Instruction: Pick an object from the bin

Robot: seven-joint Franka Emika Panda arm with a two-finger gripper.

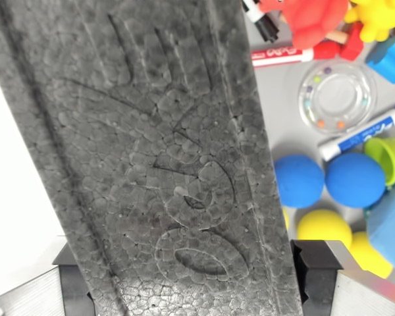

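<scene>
Clamping from both sides at the wrist view's bottom edge, gripper (196,276) squeezing a gray foam slab (158,151), dark fingertips (314,273) pressing its flanks.

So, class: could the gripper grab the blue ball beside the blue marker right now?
Probably not: the gripper is already clamped on a grey foam block, so its jaws aren't free for the blue ball.

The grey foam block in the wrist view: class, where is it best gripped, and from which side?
Across its two long straight edges, near the lower end of the grey foam block, coming from directly above. The gripper already flanks it there; the flat parallel sides suit its jaws.
</scene>
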